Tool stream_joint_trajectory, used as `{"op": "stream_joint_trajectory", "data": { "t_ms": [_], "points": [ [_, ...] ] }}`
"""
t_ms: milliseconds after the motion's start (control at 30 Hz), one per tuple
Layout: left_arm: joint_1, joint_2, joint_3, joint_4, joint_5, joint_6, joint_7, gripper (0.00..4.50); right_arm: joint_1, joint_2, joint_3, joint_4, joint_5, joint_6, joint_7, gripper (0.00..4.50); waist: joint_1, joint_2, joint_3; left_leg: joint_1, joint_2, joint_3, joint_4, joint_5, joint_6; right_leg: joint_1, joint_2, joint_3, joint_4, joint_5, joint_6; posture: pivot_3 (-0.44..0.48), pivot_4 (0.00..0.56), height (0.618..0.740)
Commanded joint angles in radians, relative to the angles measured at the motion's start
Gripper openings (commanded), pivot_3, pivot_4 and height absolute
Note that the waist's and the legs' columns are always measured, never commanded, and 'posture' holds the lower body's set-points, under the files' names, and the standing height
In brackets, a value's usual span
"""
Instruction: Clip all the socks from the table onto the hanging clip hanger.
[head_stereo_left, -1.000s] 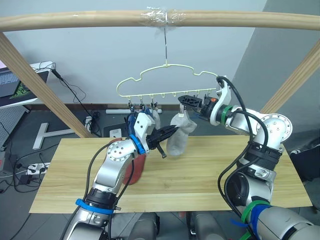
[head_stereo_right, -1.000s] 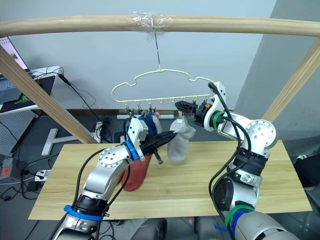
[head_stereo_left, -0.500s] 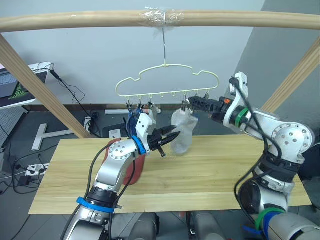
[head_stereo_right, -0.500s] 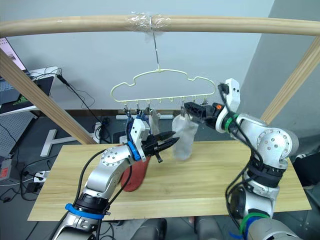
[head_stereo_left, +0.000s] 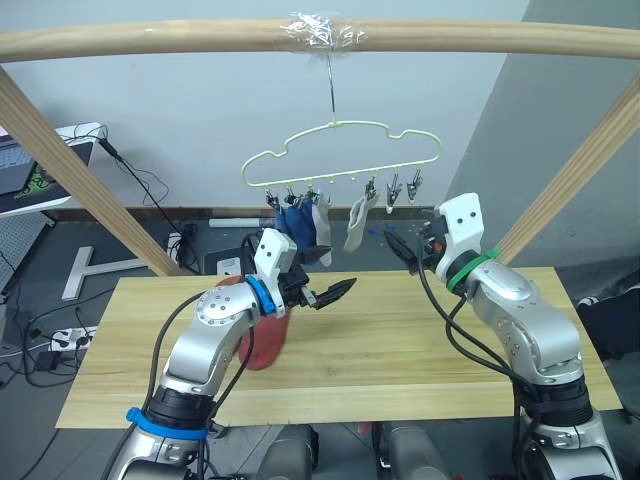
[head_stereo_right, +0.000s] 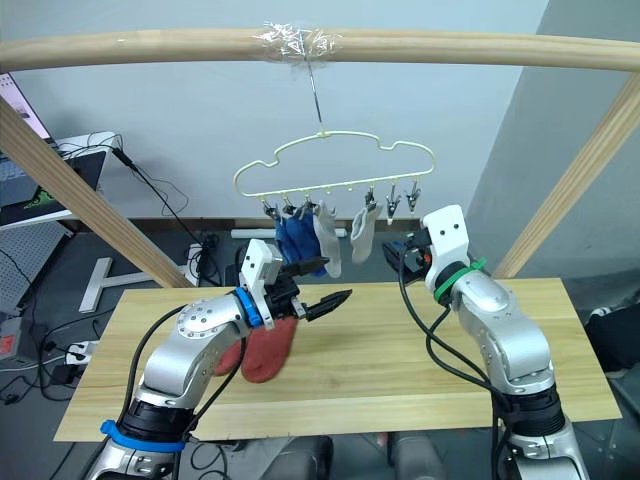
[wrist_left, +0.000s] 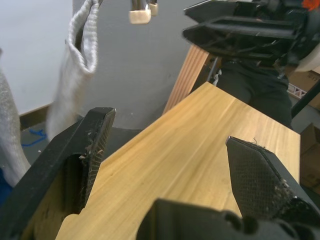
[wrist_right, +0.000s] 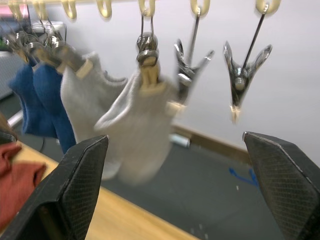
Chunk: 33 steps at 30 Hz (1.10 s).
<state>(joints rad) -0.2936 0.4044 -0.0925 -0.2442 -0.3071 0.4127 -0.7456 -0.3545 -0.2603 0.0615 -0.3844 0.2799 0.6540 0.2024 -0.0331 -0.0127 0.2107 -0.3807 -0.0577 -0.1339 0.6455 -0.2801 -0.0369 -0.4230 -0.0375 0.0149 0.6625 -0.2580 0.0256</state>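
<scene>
The pale-yellow clip hanger (head_stereo_left: 341, 151) hangs by its hook from the taped wooden bar. Two blue socks (head_stereo_left: 294, 222) and two light grey socks (head_stereo_left: 356, 221) are clipped to it in a row; two clips (wrist_right: 244, 71) at its right end are empty. Rust-red socks (head_stereo_right: 266, 349) lie on the table (head_stereo_left: 420, 350), partly hidden by my left forearm. My left gripper (head_stereo_left: 334, 292) is open above the table, just below the hanging socks, holding nothing. My right gripper (head_stereo_right: 405, 252) is open too, right of the grey socks and below the empty clips.
The thick wooden frame bar (head_stereo_left: 150, 41) runs overhead, with slanted posts at the left (head_stereo_left: 70, 170) and right (head_stereo_left: 570, 180). Behind the table on the left are a laptop desk (head_stereo_left: 35, 170) and floor cables (head_stereo_left: 190, 245).
My left gripper has opened, and the grey sock now hangs from its clip. My right gripper has drawn back and down from the hanger, which swung right.
</scene>
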Motion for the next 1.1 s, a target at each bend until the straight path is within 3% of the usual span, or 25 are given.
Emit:
{"op": "stream_joint_trajectory", "data": {
  "t_ms": [33, 167, 233, 333, 600, 733, 1100],
  "points": [
    [0.007, 0.03, 0.049, -0.088, -0.037, 0.025, 0.01, 4.16, 0.007, 0.033, 0.036, -0.033, -0.072, -0.068, -0.052, 3.62, 0.001, 0.0, 0.0, 0.0, 0.0, 0.0, 0.0, 0.0, 0.0, 0.0, 0.0, 0.0, 0.0, 0.0, 0.0, 0.017, 0.2, 0.74],
    [0.001, 0.037, 0.071, -0.088, -0.03, -0.006, 0.029, 4.16, 0.007, 0.075, 0.06, -0.024, -0.122, -0.114, -0.082, 3.62, 0.003, 0.0, 0.0, 0.0, -0.001, 0.001, 0.001, 0.0, 0.0, 0.0, 0.0, 0.001, 0.0, 0.0, 0.0, 0.02, 0.193, 0.74],
    [-0.003, 0.033, 0.071, -0.08, -0.028, -0.018, 0.033, 4.16, 0.005, 0.096, 0.06, -0.01, -0.149, -0.135, -0.106, 3.31, 0.005, 0.0, 0.0, 0.0, -0.001, 0.0, 0.001, 0.0, -0.001, 0.0, 0.0, 0.0, 0.0, 0.0, 0.0, 0.02, 0.193, 0.74],
    [-0.006, 0.025, 0.064, -0.078, -0.029, -0.026, 0.041, 4.16, -0.004, 0.125, 0.065, 0.012, -0.182, -0.156, -0.13, 2.46, 0.005, 0.0, 0.0, 0.0, -0.001, 0.0, 0.001, 0.001, -0.001, 0.0, 0.0, 0.0, 0.0, 0.0, 0.0, 0.022, 0.189, 0.74],
    [-0.004, 0.023, 0.061, -0.078, -0.03, -0.035, 0.043, 4.16, -0.017, 0.149, 0.053, 0.044, -0.213, -0.197, -0.122, 2.46, 0.004, 0.0, 0.0, 0.001, -0.001, 0.001, 0.001, 0.001, -0.001, 0.0, 0.0, 0.001, 0.001, 0.0, 0.0, 0.024, 0.185, 0.74],
    [-0.008, 0.023, 0.063, -0.075, -0.03, -0.04, 0.042, 4.16, -0.028, 0.158, 0.047, 0.058, -0.221, -0.204, -0.121, 1.55, 0.004, 0.0, 0.0, 0.001, -0.001, 0.001, 0.001, 0.001, -0.001, 0.0, 0.0, 0.001, 0.001, 0.0, 0.0, 0.025, 0.186, 0.74],
    [-0.013, 0.022, 0.064, -0.079, -0.035, -0.043, 0.044, 4.16, -0.05, 0.169, 0.042, 0.094, -0.237, -0.213, -0.126, 1.55, 0.004, 0.0, 0.0, 0.001, -0.001, 0.001, 0.001, 0.001, -0.001, 0.0, 0.0, 0.001, 0.002, 0.0, -0.001, 0.028, 0.188, 0.74]
  ]
}}
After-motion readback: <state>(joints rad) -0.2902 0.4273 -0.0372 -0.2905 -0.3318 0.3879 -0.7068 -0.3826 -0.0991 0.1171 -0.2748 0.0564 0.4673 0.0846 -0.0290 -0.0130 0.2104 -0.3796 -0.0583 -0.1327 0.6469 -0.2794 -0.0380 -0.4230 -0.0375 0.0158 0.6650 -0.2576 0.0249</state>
